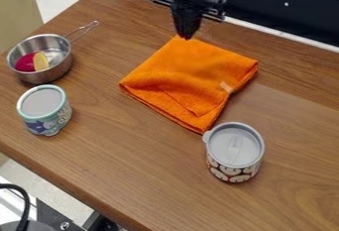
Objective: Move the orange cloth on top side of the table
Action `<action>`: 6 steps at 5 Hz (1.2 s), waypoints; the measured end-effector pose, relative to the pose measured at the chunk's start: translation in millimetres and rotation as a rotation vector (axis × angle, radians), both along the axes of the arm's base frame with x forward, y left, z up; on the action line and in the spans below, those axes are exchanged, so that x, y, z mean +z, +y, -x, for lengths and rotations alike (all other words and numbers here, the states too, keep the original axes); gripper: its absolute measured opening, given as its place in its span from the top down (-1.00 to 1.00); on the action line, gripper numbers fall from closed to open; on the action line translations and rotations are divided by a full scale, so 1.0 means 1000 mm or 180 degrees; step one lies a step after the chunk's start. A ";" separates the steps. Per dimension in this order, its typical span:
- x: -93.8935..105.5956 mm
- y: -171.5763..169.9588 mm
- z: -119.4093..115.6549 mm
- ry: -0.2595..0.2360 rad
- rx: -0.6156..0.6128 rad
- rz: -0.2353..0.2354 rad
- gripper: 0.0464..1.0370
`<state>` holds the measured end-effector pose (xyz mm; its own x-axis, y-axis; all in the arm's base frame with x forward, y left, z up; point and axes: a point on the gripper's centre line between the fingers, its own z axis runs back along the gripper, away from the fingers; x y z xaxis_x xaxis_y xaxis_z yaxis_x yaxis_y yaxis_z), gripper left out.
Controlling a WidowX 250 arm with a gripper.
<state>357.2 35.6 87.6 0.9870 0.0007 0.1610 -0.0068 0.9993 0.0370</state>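
Firstly, at far left, a metal saucepan [51, 76] sits near the table's [126, 160] left edge, handle pointing inward; a leftward drift of the cloth could catch that handle. Below it stands a teal-rimmed tub [47, 118], upright, well apart from the work. At upper centre lies the folded orange cloth [185, 74], flat, its upper corner beneath the black gripper [187, 35]. Whether the gripper is spread, pressed together or pinching fabric cannot be told. Risk: a shallow hold at that corner may slip, or lift one layer and undo the fold. A strip of wood between cloth and far edge offers modest room; overtravel could leave fabric hanging over. Finally, right of centre, a grey-lidded tin [234, 151] stands just beside the cloth's lowest corner, contact uncertain; a sideways swing could nudge it.
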 end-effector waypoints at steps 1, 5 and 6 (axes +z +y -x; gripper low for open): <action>0.006 0.008 0.004 -0.0010 0.0020 0.0016 0.99; -0.008 0.116 0.059 -0.0084 -0.0061 -0.0214 0.96; -0.006 0.127 0.072 -0.0205 -0.0096 -0.0430 0.70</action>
